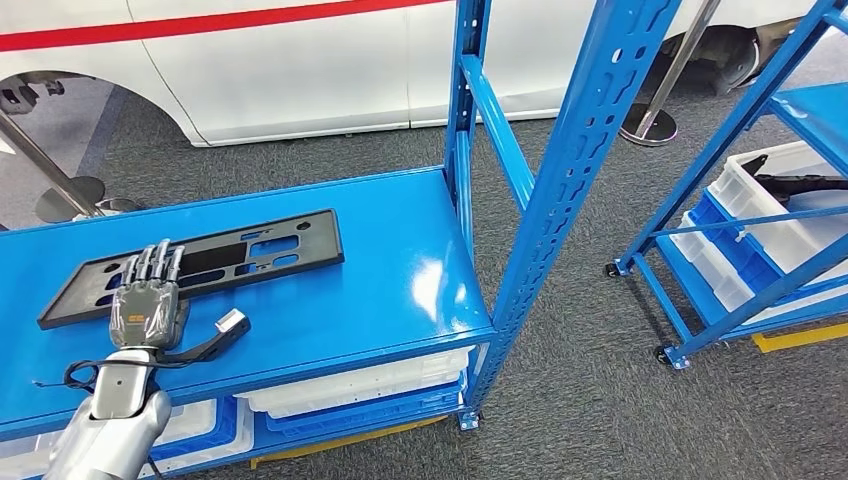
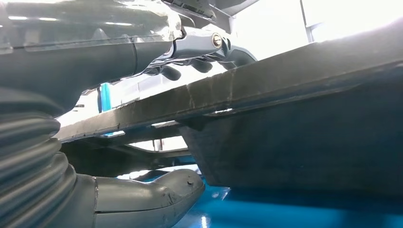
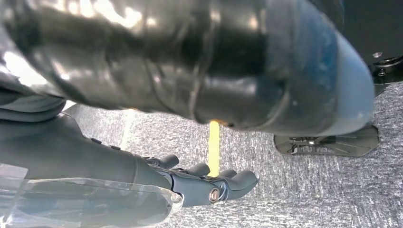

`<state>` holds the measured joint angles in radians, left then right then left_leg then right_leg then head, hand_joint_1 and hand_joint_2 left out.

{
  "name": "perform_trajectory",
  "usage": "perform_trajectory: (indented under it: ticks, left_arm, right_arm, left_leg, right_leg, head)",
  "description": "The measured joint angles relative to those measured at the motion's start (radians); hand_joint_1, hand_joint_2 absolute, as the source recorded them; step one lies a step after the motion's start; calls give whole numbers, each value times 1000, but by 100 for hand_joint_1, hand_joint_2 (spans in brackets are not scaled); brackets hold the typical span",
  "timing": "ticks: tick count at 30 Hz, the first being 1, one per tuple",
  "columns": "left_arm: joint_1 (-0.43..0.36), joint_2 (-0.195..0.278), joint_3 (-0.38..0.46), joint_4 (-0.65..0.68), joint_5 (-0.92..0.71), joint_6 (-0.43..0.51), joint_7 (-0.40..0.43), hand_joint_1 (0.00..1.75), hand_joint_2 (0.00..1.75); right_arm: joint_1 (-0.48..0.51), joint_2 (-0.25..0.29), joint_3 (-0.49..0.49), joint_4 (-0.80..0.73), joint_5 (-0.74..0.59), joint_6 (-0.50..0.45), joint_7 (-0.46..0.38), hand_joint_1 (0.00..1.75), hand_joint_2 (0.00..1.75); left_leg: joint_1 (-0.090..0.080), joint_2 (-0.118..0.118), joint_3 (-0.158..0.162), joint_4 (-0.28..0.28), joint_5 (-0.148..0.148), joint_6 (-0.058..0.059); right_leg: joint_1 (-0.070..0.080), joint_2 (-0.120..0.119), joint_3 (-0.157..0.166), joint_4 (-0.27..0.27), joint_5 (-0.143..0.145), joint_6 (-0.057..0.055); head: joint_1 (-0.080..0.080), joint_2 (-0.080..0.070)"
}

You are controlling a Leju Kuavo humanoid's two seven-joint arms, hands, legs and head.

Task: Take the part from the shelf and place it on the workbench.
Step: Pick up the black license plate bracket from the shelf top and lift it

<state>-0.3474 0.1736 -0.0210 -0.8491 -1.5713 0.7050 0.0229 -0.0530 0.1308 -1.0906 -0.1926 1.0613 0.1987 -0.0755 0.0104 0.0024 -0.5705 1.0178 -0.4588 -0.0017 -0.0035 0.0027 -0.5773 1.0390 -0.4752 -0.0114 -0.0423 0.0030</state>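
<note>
Reaching over the blue shelf, the left hand closes its fingers above and thumb below the long black part's near edge. Grasping step; next, lift it level. The right hand hangs empty, fingers loosely apart.

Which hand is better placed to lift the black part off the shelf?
Left. The left hand is already at the black part, fingers over its edge and thumb beneath; the right hand hangs above the floor.
</note>
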Motion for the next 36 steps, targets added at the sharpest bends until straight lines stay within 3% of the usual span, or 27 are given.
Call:
perform_trajectory:
  ticks: [15, 19, 36]
  left_arm:
    - [-21, -6, -25, 26, 7, 0, -4, 0, 175]
    - [-34, -14, -31, 58, 28, 0, -21, 175, 175]
    - [-91, -29, -33, 150, 70, 4, -80, 175, 175]
  right_arm:
    - [0, 0, 0, 0, 3, -2, 0, 0, 0]
    - [0, 0, 0, 0, 3, -4, 2, 0, 0]
    - [-1, 0, 0, 0, 1, -4, 4, 0, 0]
  left_leg:
    - [0, 0, 0, 0, 0, 0]
    - [0, 0, 0, 0, 0, 0]
    - [0, 0, 5, -1, 0, 0]
  right_leg:
    - [0, 0, 0, 0, 0, 0]
    - [0, 0, 0, 0, 0, 0]
    - [0, 0, 5, 0, 0, 0]
  head:
    - [0, 0]
    - [0, 0]
    - [0, 0]
